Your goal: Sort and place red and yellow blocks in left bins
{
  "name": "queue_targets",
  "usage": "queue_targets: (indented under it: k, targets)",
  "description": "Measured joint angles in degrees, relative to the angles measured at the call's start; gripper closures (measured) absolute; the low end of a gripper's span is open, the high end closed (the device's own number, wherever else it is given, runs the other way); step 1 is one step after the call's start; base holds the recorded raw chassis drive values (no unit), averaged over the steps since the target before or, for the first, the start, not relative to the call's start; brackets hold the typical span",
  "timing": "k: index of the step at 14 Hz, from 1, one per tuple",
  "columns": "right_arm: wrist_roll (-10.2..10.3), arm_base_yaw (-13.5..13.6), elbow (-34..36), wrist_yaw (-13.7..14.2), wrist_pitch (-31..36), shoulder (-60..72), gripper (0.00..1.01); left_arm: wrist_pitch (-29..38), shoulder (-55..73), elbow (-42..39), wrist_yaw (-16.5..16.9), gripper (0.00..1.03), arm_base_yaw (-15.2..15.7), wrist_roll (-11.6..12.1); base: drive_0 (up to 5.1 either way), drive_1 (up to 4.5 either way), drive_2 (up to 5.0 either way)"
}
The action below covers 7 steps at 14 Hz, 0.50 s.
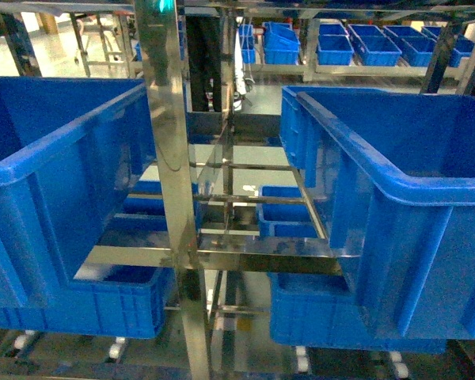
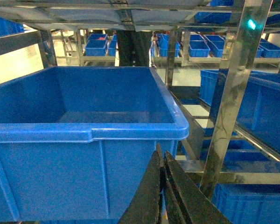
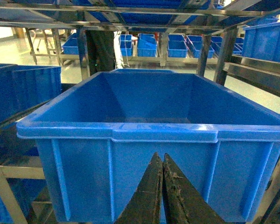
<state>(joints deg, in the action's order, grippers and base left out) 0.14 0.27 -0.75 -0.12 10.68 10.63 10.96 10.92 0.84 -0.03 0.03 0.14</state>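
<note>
- The left bin (image 1: 55, 158) is a big, deep blue crate. It sits on the metal rack, left of the shiny steel post (image 1: 170, 158) in the head view.
- In the left wrist view this bin (image 2: 84, 133) looks to have nothing in it. Its floor is bare as far as I can see.
- No red or yellow block shows in any view. I cannot tell where the blocks are.
- The left end effector (image 2: 162, 186) is in front of the left bin's near wall, below its rim. Its two dark fingers are pressed together and hold nothing.
- The right end effector (image 3: 162, 191) is clenched too, with nothing between its fingers. It is in front of another blue crate (image 3: 154, 135), which is right of the steel post in the head view (image 1: 396, 206).
- I think the step in hand is to find a block first. Both end effectors must spread their fingers before they can grab one.
- To do it well, lift the block above the thick rim, move it over the middle of the left bin, then let go. Stay clear of the steel post.
- More blue crates (image 1: 340, 47) sit on racks far behind the post.
- I can read no words, labels or brand names.
</note>
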Motion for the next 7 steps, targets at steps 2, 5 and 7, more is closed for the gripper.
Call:
queue_targets:
  k: [2,5,7]
  targets:
    - [-0.02,0.00,-0.02,-0.09,-7.91,-5.53,0.99,-6.75,-5.05,0.09,-0.02,1.01,0.00,0.00,0.0,0.00,0.0]
    - [0.00,0.02,-0.02,0.11,-11.08,-10.34,0.99,-11.63,-10.32,0.02,0.07,1.01,0.00,0.02,0.0,0.00,0.0]
    - [0.00,0.02,-0.02,0.13,-10.97,-10.36,0.99,-11.19,-10.34,0.02,0.02,1.01,0.00,0.00,0.0,0.00,0.0]
